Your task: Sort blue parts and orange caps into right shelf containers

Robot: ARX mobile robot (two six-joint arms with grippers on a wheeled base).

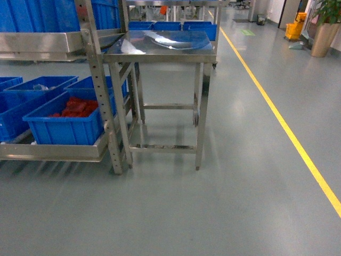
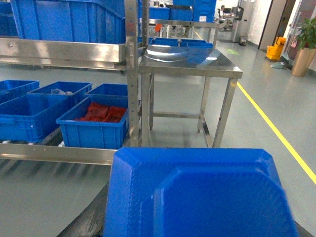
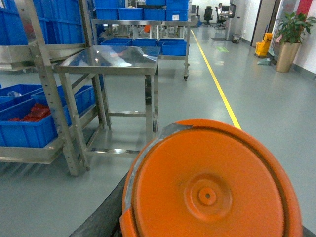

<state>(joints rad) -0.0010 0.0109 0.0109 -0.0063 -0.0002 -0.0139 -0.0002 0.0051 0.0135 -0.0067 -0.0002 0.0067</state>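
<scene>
A blue part (image 2: 197,197) fills the bottom of the left wrist view, held up off the floor right in front of the camera. My left gripper is shut on it, with its fingers hidden behind it. An orange cap (image 3: 207,192), flat face towards the camera, fills the bottom of the right wrist view, and my right gripper is shut on it the same way. Neither gripper shows in the head view. The steel shelf (image 1: 100,80) stands at the left. On its low tier are blue containers (image 1: 64,128), the nearest holding red pieces (image 1: 74,106).
A shiny steel table (image 1: 160,45) stands straight ahead next to the shelf post. More blue bins (image 1: 170,25) sit behind it. A yellow floor line (image 1: 277,114) runs along the right. A potted plant (image 1: 326,26) and a yellow bucket (image 1: 294,26) are far right.
</scene>
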